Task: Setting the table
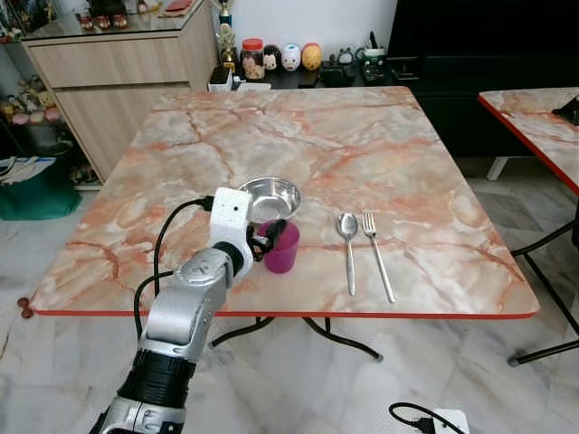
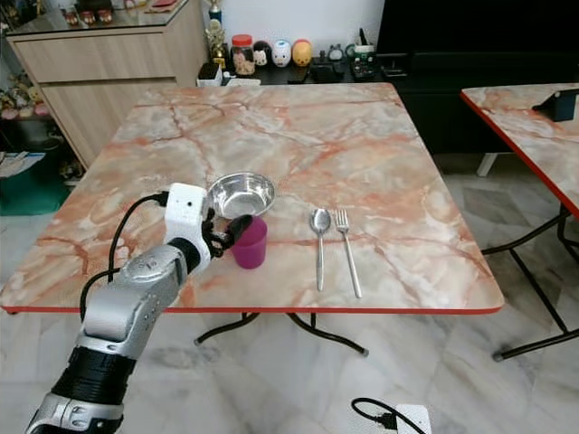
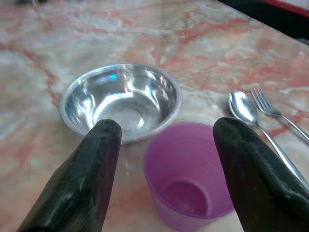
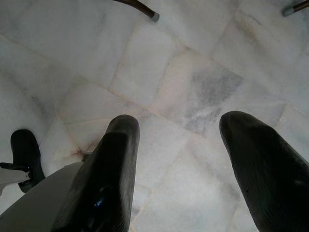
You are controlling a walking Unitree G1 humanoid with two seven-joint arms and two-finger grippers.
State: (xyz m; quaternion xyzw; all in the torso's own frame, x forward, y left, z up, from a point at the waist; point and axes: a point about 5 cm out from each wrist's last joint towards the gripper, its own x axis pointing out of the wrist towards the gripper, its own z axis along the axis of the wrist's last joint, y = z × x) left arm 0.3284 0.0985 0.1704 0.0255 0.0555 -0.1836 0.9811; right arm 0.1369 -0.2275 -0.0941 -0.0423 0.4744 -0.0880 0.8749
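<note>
A purple plastic cup (image 1: 284, 248) stands upright and empty on the marble-patterned table (image 1: 362, 154), just in front of a steel bowl (image 1: 270, 197). My left gripper (image 1: 269, 237) is open at the cup's left side. In the left wrist view its two black fingers (image 3: 91, 164) straddle the cup (image 3: 186, 188) without touching it, and the bowl (image 3: 123, 99) lies just beyond. A spoon (image 1: 349, 246) and a fork (image 1: 376, 251) lie side by side to the right of the cup. My right gripper (image 4: 179, 120) hangs open over the marble floor.
The table's red front edge (image 1: 271, 314) is close to my arm. A wooden cabinet (image 1: 118, 72) and a low shelf with jars and figurines (image 1: 280, 59) stand behind. A second table (image 1: 543, 122) is at the right. A cable and plug (image 1: 425, 420) are on my right wrist camera.
</note>
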